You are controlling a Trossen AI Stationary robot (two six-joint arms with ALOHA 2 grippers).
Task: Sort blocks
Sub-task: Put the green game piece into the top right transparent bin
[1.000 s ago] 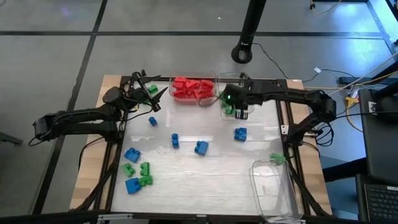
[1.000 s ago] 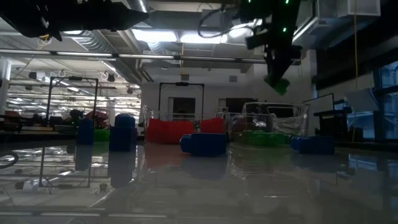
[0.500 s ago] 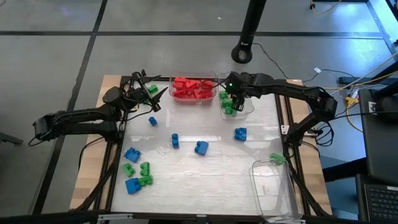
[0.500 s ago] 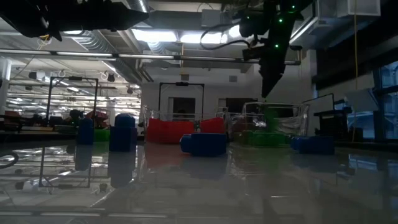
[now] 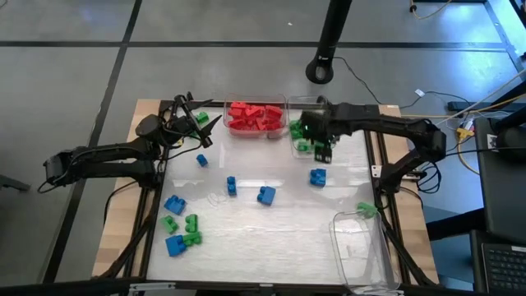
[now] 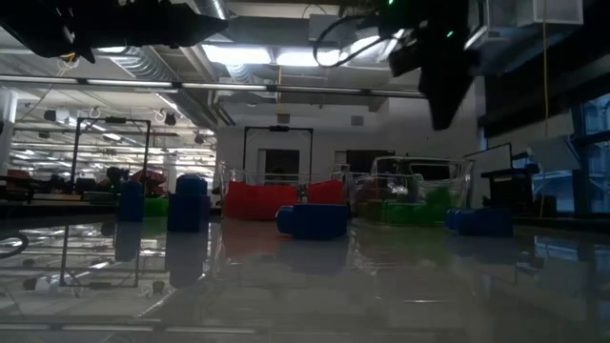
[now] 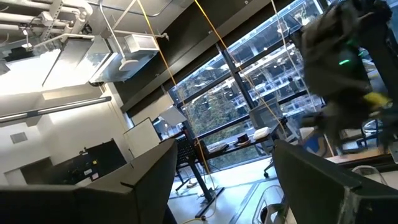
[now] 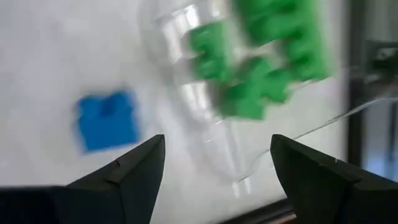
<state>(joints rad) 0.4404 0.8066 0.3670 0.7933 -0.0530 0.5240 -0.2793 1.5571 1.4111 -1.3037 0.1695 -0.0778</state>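
Loose blue blocks (image 5: pixel 265 195) and green blocks (image 5: pixel 191 220) lie scattered on the white table. One blue block (image 5: pixel 317 176) (image 8: pixel 107 121) lies just near of my right gripper (image 5: pixel 323 150) (image 8: pixel 216 142) (image 6: pixel 446 105). That gripper hovers open and holds nothing, above the near edge of the clear bin of green blocks (image 5: pixel 304 136) (image 8: pixel 261 68). The red blocks fill a second clear bin (image 5: pixel 256 117). My left gripper (image 5: pixel 196 123) (image 7: pixel 224 155) waits open at the table's far left corner, raised and pointing toward the room.
A third clear bin (image 5: pixel 362 247) stands at the near right corner, with a lone green block (image 5: pixel 366 210) by its far edge. Several blue and green blocks cluster at the near left (image 5: pixel 173 244). The table's middle holds only a few blue blocks (image 5: pixel 232 186).
My right gripper carried a green block over the green bin, moving toward the far edge. The block no longer hangs at its fingertips. The gripper has since drawn back toward the near edge and stands above the bin's near rim.
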